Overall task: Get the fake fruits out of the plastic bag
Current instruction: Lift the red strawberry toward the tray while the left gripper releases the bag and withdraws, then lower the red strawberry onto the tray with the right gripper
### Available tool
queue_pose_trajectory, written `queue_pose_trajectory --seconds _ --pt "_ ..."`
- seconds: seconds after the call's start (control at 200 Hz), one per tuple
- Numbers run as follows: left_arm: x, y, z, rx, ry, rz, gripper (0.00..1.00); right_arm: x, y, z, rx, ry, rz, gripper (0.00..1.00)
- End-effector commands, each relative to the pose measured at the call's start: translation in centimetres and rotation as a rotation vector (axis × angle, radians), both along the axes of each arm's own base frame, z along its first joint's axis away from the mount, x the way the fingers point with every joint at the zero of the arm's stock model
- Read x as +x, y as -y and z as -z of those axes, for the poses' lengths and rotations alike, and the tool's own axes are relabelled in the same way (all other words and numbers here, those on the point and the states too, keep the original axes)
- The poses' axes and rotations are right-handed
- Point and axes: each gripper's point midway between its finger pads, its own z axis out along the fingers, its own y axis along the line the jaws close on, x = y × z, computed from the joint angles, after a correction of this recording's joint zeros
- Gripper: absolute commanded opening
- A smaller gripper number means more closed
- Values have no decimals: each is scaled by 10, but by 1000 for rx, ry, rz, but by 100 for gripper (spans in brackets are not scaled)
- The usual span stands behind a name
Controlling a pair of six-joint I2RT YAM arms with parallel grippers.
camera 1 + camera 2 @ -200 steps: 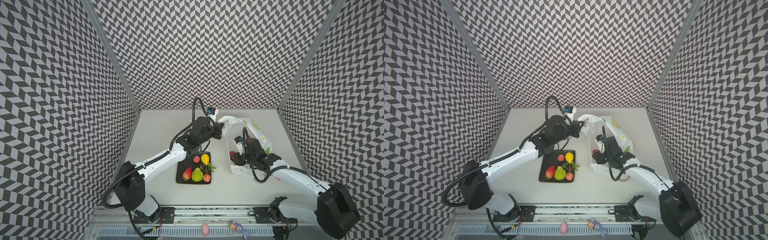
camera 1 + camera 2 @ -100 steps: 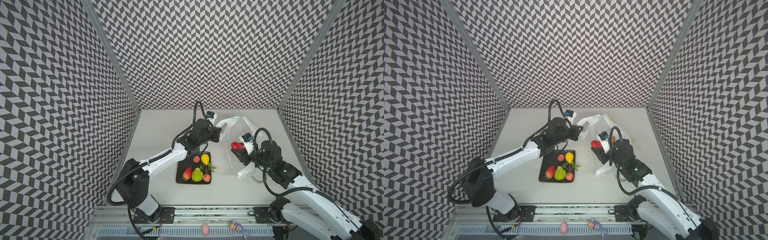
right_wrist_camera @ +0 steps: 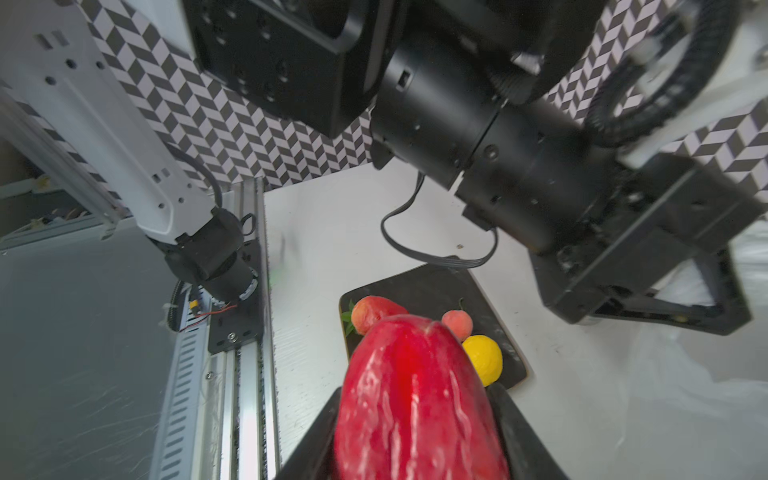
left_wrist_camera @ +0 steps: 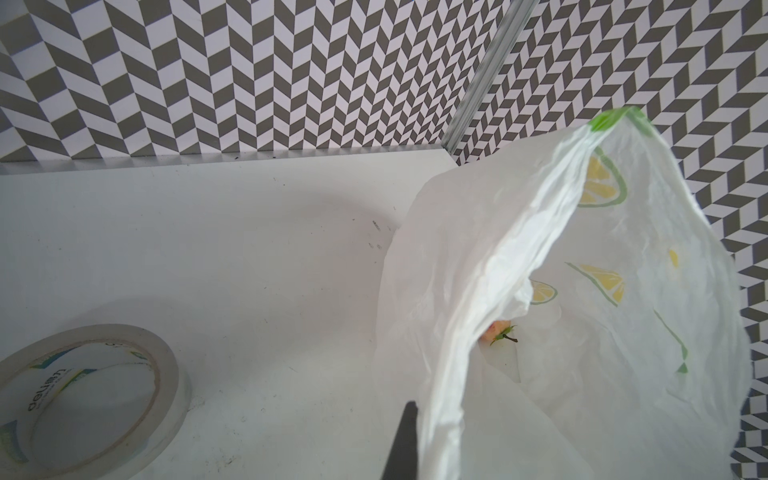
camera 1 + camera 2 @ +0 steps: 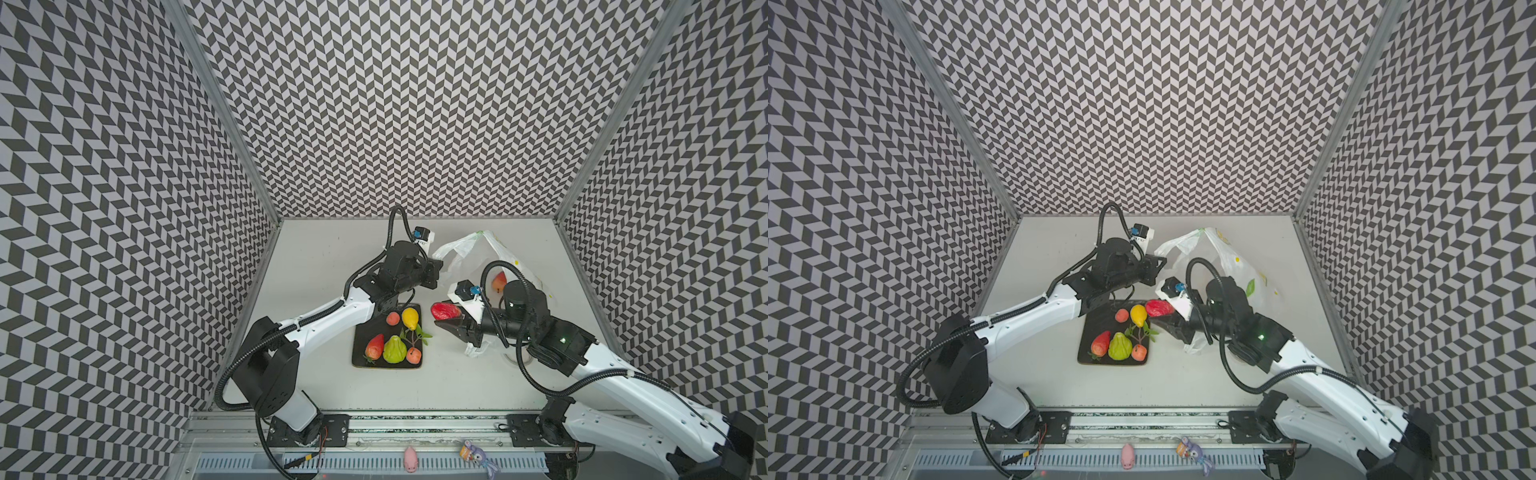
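Red fruit out of the bag: the right claw [image 5: 452, 323] is clenched on a red fruit [image 5: 445, 310].
In both top views that fruit sits just right of centre, off the tabletop [image 5: 332, 257], beside the upper right corner of the black tray [image 5: 360, 355], which carries five fake fruits [image 5: 394, 350]. The plastic bag [image 5: 463, 249] stands crumpled right of centre, with a pink-orange fruit [image 5: 499, 281] showing inside it. The left claw [image 5: 436, 272] is at the bag's rim; I cannot tell whether it grips the plastic.
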Motion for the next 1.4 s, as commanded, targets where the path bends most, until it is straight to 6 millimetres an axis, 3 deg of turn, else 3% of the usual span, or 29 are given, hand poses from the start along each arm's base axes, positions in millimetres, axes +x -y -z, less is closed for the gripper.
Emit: queue_pose_trajectory --seconds 0.0,0.065,0.18,0.31,0.406,0.501,0.626,0.706,0.851,1.086,1.397 --pt "0 -11 -36 -41 78 -33 34 -6 -10 -1 6 17 -47 30" --pt "0 -15 -48 -27 105 -43 47 -7 -15 1 5 14 -58 30" --pt "-4 -23 -62 -2 118 -48 60 -7 -25 5 -8 9 -80 30" --pt "-19 -36 -79 -3 146 -44 69 -9 -40 15 -26 0 -116 30" --pt "-27 -60 -97 -5 173 -96 72 -11 -59 22 -47 15 -143 30" --pt "-20 -105 -112 -9 165 -250 73 -3 -83 26 -46 -14 -126 29" --pt "-9 -190 -129 -45 146 -546 72 19 -114 32 -41 -95 -25 29" --pt "-11 -239 -138 -53 154 -709 71 35 -132 47 -78 -152 57 28" --pt "-21 -291 -144 -54 158 -870 70 68 -156 80 -152 -253 207 28" --pt "-29 -304 -133 -60 126 -890 70 102 -186 130 -242 -338 338 29" --pt "-33 -304 -128 -60 117 -882 69 116 -191 181 -335 -360 394 35"
